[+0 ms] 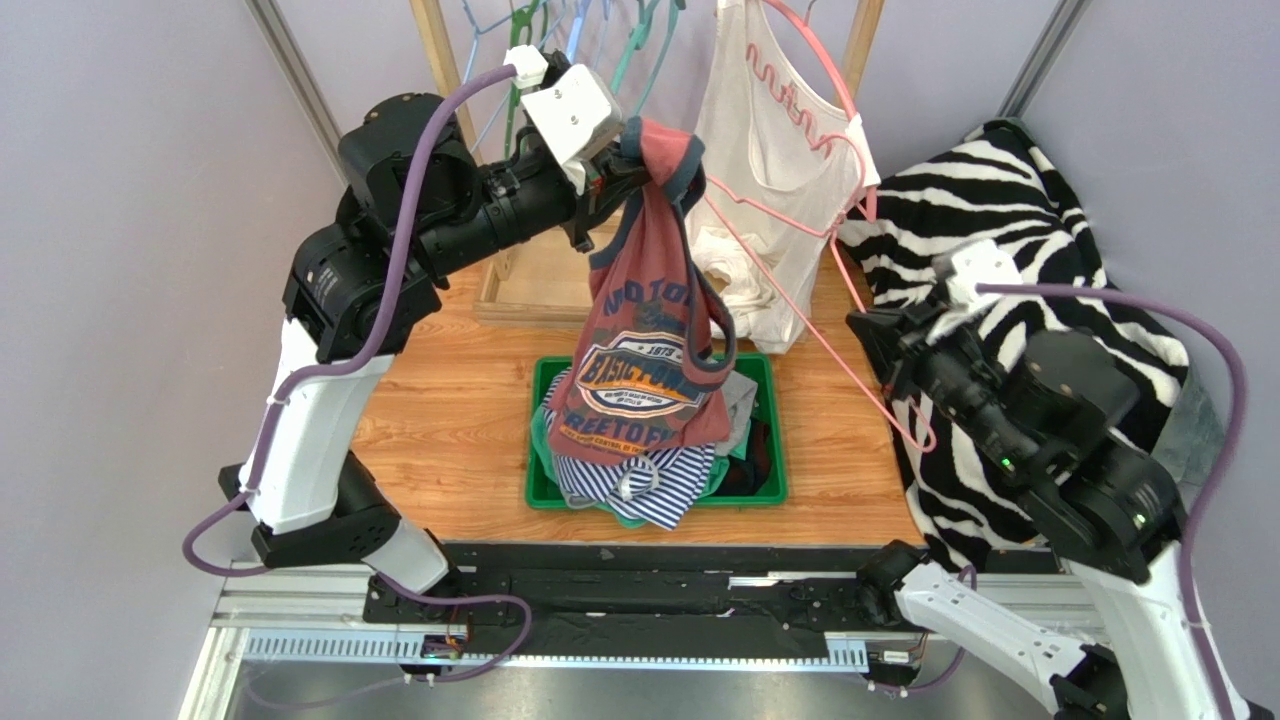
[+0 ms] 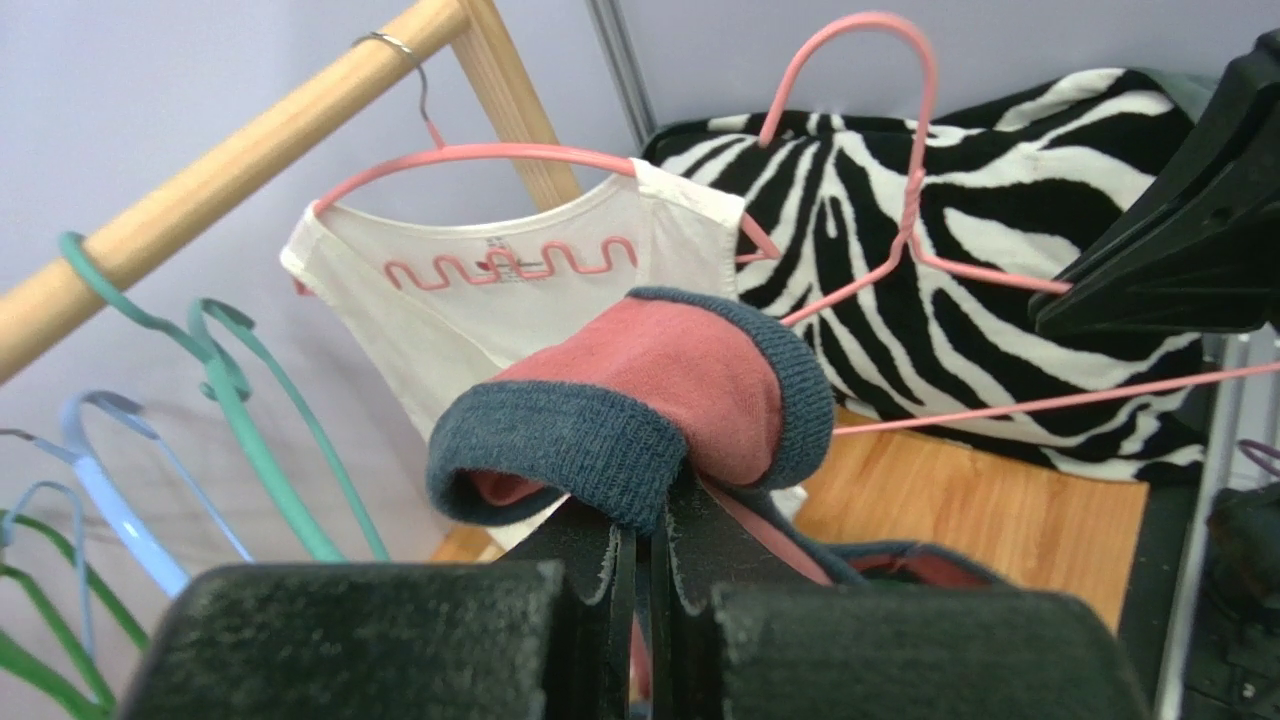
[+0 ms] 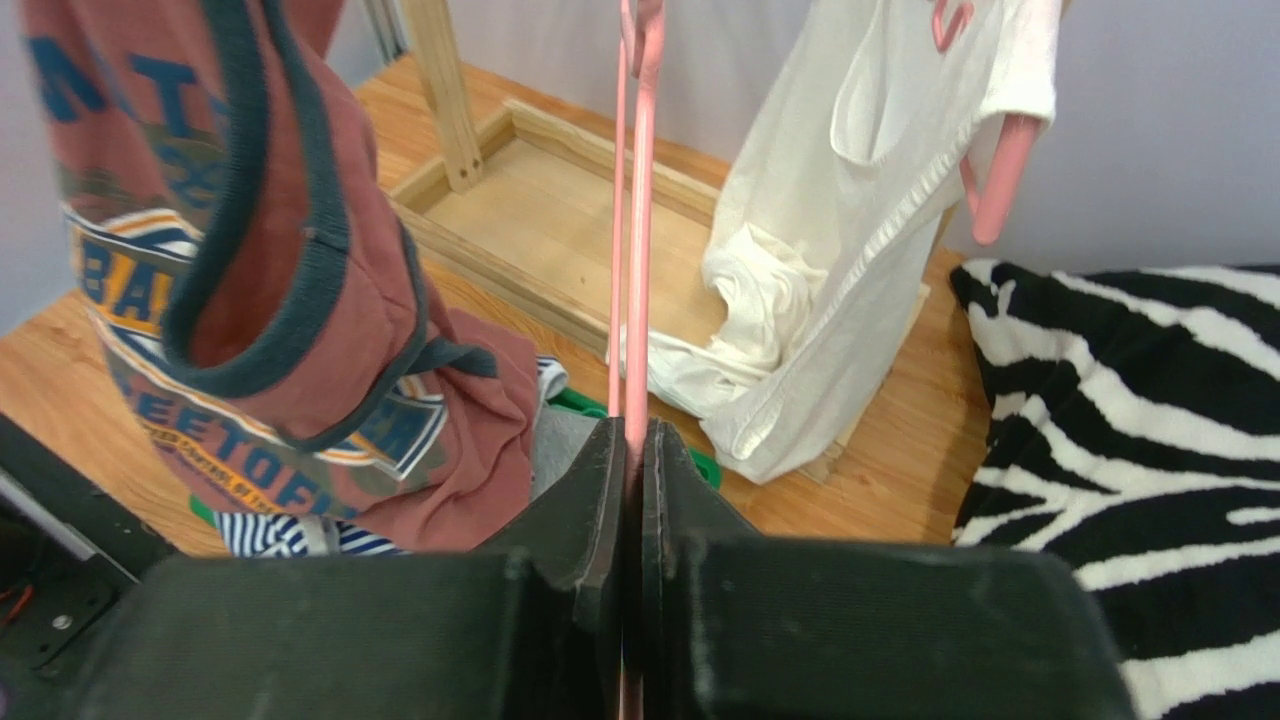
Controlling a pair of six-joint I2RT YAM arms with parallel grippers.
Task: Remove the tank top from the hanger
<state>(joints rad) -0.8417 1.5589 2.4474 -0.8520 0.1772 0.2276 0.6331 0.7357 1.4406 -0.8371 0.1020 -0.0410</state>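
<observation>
A red tank top (image 1: 646, 360) with dark teal trim and a blue print hangs from my left gripper (image 1: 624, 158) above the basket. That gripper (image 2: 654, 525) is shut on the folded strap (image 2: 661, 390). My right gripper (image 1: 887, 338) is shut on the thin wire of a pink hanger (image 3: 637, 225), pinched between its fingers (image 3: 631, 443). In the right wrist view the hanger wire stands just right of the tank top (image 3: 301, 300), apart from it. The hanger's hook (image 2: 842, 30) rises free in front of the zebra cloth.
A green basket (image 1: 774, 435) below holds striped and grey clothes. A white top (image 1: 766, 165) hangs on another pink hanger from the wooden rail (image 2: 226, 165), beside empty green and blue hangers (image 1: 571, 30). A zebra-print cloth (image 1: 1037, 225) covers the right side.
</observation>
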